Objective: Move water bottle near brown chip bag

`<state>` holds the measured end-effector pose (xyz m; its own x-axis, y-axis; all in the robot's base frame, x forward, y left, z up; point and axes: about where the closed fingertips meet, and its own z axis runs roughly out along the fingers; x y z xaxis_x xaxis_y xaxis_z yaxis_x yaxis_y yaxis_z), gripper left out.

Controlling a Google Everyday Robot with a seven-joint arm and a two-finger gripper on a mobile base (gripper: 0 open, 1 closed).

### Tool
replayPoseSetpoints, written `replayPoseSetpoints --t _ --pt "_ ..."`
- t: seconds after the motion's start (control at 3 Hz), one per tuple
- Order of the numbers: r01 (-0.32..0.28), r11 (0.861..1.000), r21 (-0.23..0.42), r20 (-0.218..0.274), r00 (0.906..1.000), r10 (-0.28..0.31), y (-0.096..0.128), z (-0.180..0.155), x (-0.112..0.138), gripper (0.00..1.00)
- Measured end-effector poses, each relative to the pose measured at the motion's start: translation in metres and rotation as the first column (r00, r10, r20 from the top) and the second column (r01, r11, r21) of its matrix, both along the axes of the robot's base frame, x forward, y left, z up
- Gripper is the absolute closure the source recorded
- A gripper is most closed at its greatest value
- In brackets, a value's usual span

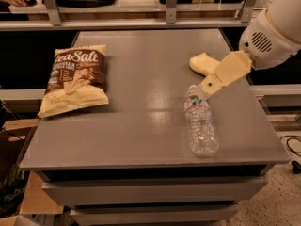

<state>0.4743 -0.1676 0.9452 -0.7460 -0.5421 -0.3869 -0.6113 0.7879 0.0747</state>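
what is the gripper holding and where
Nothing visibly: the gripper hovers at the cap end of the water bottle, which lies flat on the table.

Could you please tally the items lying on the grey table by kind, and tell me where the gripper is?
water bottle: 1
brown chip bag: 1
yellow sponge: 1
Total: 3 items on the table
The gripper is at the cap end of the water bottle, in front of the yellow sponge.

High front view looks down on table, gripper right.
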Motion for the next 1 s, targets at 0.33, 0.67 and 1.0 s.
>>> replayPoseSetpoints --t 0.33,0.67,1.0 --pt "0.145 0.989 0.036 -0.085 0.9863 -0.141 0.012 -0.029 0.011 0.00" --pt "0.274 0.960 0.048 -0.165 0.9505 -0.263 0.025 -0.052 0.017 0.00" --pt "0.388 0.920 0.047 -0.232 0.9005 -0.368 0.039 -0.076 0.021 0.00"
